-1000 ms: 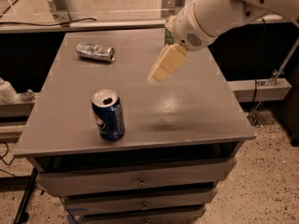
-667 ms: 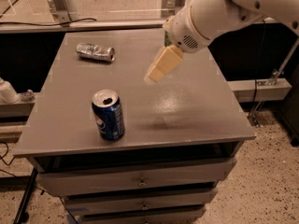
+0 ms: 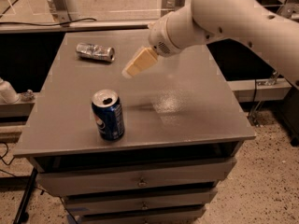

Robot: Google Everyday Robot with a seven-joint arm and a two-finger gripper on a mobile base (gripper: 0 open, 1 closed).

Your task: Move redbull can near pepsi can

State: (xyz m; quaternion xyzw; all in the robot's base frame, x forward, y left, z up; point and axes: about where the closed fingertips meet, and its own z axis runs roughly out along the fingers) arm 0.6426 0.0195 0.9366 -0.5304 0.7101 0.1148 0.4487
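Observation:
The redbull can (image 3: pixel 95 52), slim and silver with blue patches, lies on its side at the far left of the grey table top (image 3: pixel 187 111). The pepsi can (image 3: pixel 108 114), dark blue with a silver top, stands upright near the front left edge. My gripper (image 3: pixel 133 67) hangs above the table's middle, to the right of the redbull can and above and behind the pepsi can. It holds nothing that I can see. The white arm (image 3: pixel 224 17) reaches in from the upper right.
The table is a cabinet with drawers (image 3: pixel 140 181) below its front edge. A white bottle-like object (image 3: pixel 7 91) sits on a lower ledge to the left. Metal posts stand and a cable lies along the rail behind the table.
The gripper has moved left and slightly toward the redbull can. Both cans have stayed where they were.

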